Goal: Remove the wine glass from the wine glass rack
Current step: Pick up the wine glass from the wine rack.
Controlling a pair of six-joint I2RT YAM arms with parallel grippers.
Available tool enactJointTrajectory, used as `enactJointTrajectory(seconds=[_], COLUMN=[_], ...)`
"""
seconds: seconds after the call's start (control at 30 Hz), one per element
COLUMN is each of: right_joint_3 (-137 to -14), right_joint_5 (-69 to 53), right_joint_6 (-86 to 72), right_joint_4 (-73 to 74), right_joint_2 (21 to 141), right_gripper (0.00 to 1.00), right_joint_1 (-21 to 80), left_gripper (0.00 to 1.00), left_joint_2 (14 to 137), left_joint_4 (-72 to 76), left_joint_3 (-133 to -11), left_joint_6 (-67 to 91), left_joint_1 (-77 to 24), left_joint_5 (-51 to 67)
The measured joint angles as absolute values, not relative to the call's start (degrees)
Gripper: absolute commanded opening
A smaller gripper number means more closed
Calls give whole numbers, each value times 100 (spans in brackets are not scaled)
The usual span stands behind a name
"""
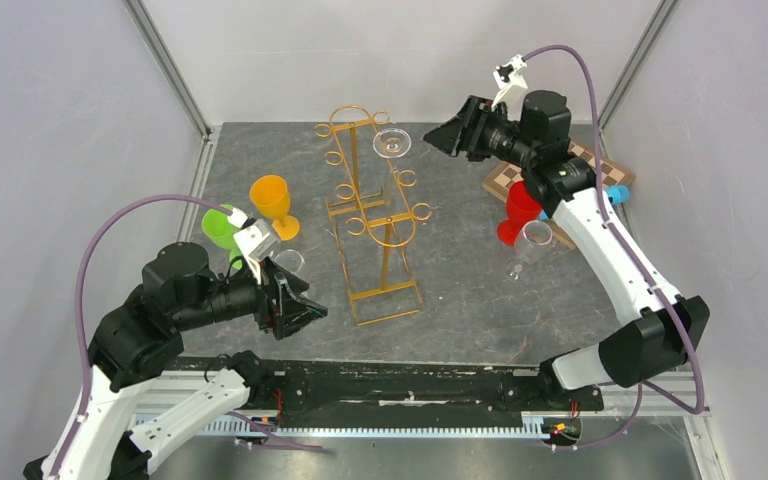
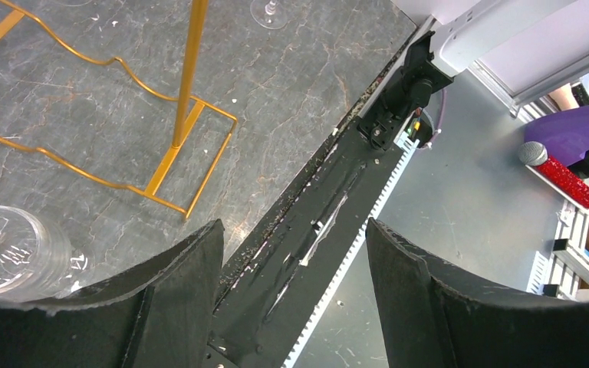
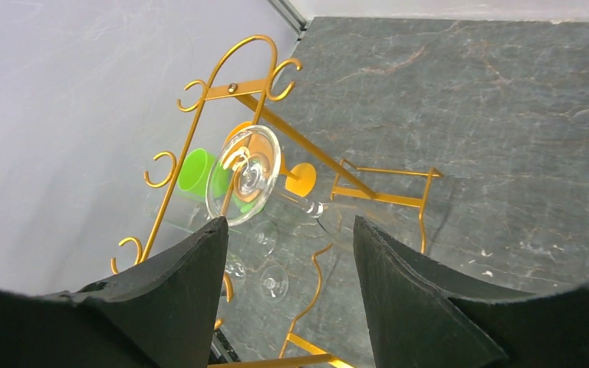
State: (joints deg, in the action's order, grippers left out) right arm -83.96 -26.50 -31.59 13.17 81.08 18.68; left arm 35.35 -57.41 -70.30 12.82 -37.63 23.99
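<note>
The dark stone-patterned worktop (image 1: 460, 300) carries everything, with pale walls around it. The left arm reaches in low from the near left, and the right arm stretches up the right side towards the far end.

The wine glass rack (image 1: 375, 215) stands upright near the middle, with its long side running from near to far and its rectangular wire base (image 2: 176, 146) flat on the worktop. A checkered board (image 1: 505, 180) lies at the far right, partly under the right arm.

The left end effector (image 1: 310, 306) hovers just near-left of the rack's base with its fingers spread wide and nothing between them. The right end effector (image 1: 438, 140) sits level with the rack's top at its far end. It points at the rack with its fingers moderately apart, and it holds nothing.

An orange goblet (image 1: 272, 200) and a green cup (image 1: 220, 228) stand left of the rack. A red goblet (image 1: 518, 212) stands to the right, with a clear glass (image 1: 532, 240) beside it. Another clear glass (image 2: 11, 249) sits just beside the left end effector's finger.

The wine glass (image 3: 244, 184) is still on the rack, at the far end of the right-hand rail. Its round foot (image 1: 391, 143) rests among the curled hooks, just ahead of the right end effector and not touching it. Its bowl is hard to make out.
</note>
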Motion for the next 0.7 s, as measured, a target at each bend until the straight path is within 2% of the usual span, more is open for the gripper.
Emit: enactJointTrajectory(seconds=[0.5, 0.7], right_joint_3=[-8278, -8278], right_joint_5=[-2703, -2716], right_joint_6=[-3929, -4104], right_joint_4=[360, 113], right_joint_2=[8779, 8967], right_gripper=[58, 50], right_joint_1=[2342, 2471], left_gripper=[75, 75], left_joint_2=[3476, 3420], left_joint_4=[-5911, -6005], left_joint_3=[-7035, -7048], left_joint_6=[1347, 1347], left_joint_1=[-3763, -3763], left_joint_5=[2237, 2145])
